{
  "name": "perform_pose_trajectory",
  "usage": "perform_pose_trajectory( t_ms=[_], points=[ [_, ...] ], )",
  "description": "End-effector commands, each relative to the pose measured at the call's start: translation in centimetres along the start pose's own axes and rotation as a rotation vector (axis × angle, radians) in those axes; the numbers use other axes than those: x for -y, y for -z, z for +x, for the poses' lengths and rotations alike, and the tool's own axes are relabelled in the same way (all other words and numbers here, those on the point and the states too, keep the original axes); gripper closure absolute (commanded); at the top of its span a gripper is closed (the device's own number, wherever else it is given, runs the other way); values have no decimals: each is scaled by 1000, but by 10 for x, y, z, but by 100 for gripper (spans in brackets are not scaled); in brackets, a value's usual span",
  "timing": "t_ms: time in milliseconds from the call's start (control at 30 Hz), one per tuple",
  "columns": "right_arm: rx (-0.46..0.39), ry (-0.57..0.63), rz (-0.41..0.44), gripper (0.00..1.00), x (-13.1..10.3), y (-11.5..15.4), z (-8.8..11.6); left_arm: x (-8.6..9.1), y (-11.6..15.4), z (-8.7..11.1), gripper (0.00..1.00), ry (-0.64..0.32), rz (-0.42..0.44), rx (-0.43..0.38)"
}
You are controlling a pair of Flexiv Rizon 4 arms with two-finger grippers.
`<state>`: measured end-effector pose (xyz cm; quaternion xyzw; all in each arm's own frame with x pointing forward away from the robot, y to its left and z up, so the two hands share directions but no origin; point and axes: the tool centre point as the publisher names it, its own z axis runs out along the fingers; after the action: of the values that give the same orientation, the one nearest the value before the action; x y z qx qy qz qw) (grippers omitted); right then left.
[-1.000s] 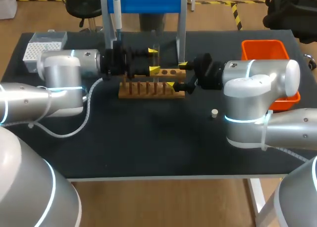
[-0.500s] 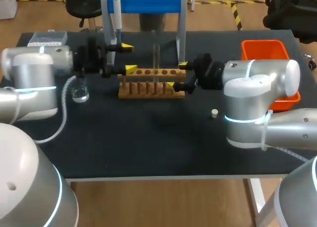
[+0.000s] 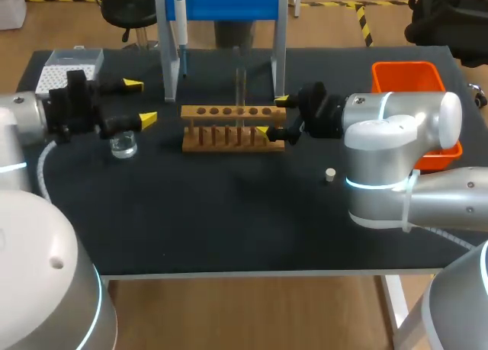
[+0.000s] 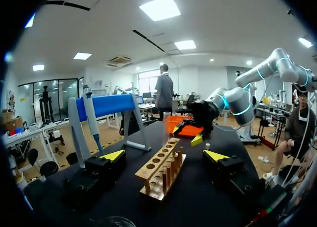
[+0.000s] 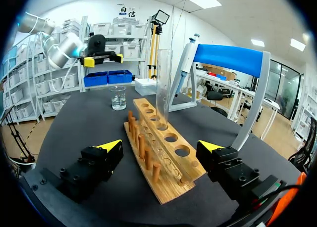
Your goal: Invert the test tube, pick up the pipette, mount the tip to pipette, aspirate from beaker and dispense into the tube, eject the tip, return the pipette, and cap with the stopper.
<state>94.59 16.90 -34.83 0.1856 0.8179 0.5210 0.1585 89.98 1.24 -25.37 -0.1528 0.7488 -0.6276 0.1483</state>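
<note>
Tabletop (image 3: 229, 228) of matte black carries a wooden rack (image 3: 232, 129) near its middle, with the test tube (image 3: 240, 79) standing upright in one of the rack's holes. Behind the rack is a blue-barred stand (image 3: 229, 3), and the pipette (image 3: 181, 30) hangs at its left post. The beaker (image 3: 123, 145) sits left of the rack, the white tip box (image 3: 65, 68) at the far left corner and the orange bin (image 3: 408, 75) at the far right. The small stopper (image 3: 330, 175) lies alone toward the near right. The left gripper (image 3: 140, 101) hangs just beside the beaker and higher than it, fingers wide and holding nothing. The right gripper (image 3: 272, 116) is spread wide too, one finger on either side of the rack's right end, with a gap showing in its wrist view. My left arm covers part of the tip box, and my right arm hides the bin's near side. The beaker holds clear liquid. In the left wrist view only its rim shows, under the gripper.
</note>
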Motion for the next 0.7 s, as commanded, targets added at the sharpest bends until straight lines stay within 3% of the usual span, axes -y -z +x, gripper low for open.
perform_pose_trajectory(
  t_ms=[33, 600, 700],
  points=[
    [2, 0, -3, 0, 1, -1, 0, 3, 9, 15, 0, -2, -6, 199],
    [2, 0, -3, 0, 1, -1, 0, 3, 9, 15, 0, -2, -6, 199],
    [2, 0, -3, 0, 1, -1, 0, -1, 34, 5, 0, -5, -65, 254]
  ],
)
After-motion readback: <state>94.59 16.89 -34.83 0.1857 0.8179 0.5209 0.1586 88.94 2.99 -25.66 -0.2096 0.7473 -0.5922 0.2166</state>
